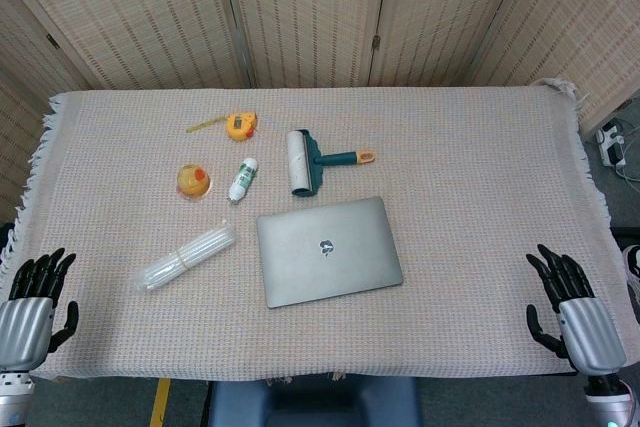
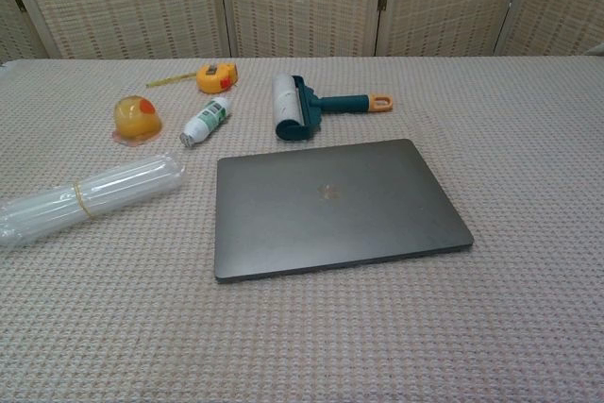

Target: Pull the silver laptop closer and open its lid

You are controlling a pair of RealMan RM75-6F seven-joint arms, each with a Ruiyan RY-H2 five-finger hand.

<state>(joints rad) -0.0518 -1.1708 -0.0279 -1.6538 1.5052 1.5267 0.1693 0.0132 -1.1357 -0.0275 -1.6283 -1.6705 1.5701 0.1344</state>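
The silver laptop (image 1: 327, 250) (image 2: 335, 205) lies flat with its lid closed near the middle of the cloth-covered table, slightly rotated. My left hand (image 1: 33, 305) hovers at the table's near left corner, fingers spread, holding nothing. Far over at the near right corner is my right hand (image 1: 568, 305), also with fingers apart and empty. Both hands are well away from the laptop. Neither hand shows in the chest view.
Behind the laptop lie a lint roller (image 1: 311, 160) (image 2: 302, 107), a small white bottle (image 1: 243, 180) (image 2: 206, 121), a yellow tape measure (image 1: 238, 126) (image 2: 215, 76) and a yellow dome toy (image 1: 193, 182) (image 2: 136, 118). A bundle of clear tubes (image 1: 187, 255) (image 2: 90, 194) lies left of the laptop.
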